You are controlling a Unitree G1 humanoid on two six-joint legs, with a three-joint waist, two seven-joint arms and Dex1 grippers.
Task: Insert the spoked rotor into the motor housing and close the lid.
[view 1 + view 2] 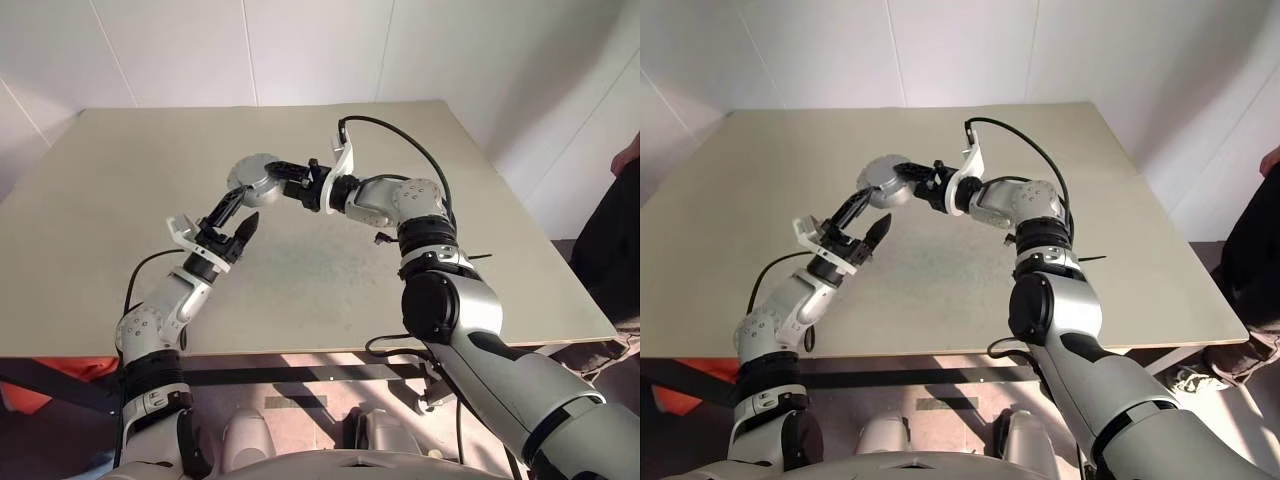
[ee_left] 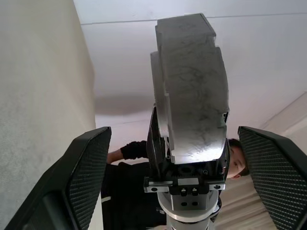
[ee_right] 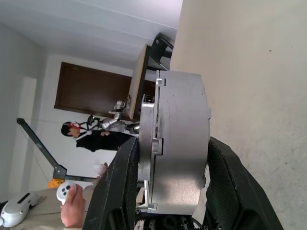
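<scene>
1 motor housing [image 1: 256,180], 2 tools

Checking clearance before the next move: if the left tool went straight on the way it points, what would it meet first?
Probably the motor housing, held in the right tool; it sits dead ahead between the open left tool's fingers, though the gap is hard to judge.
</scene>
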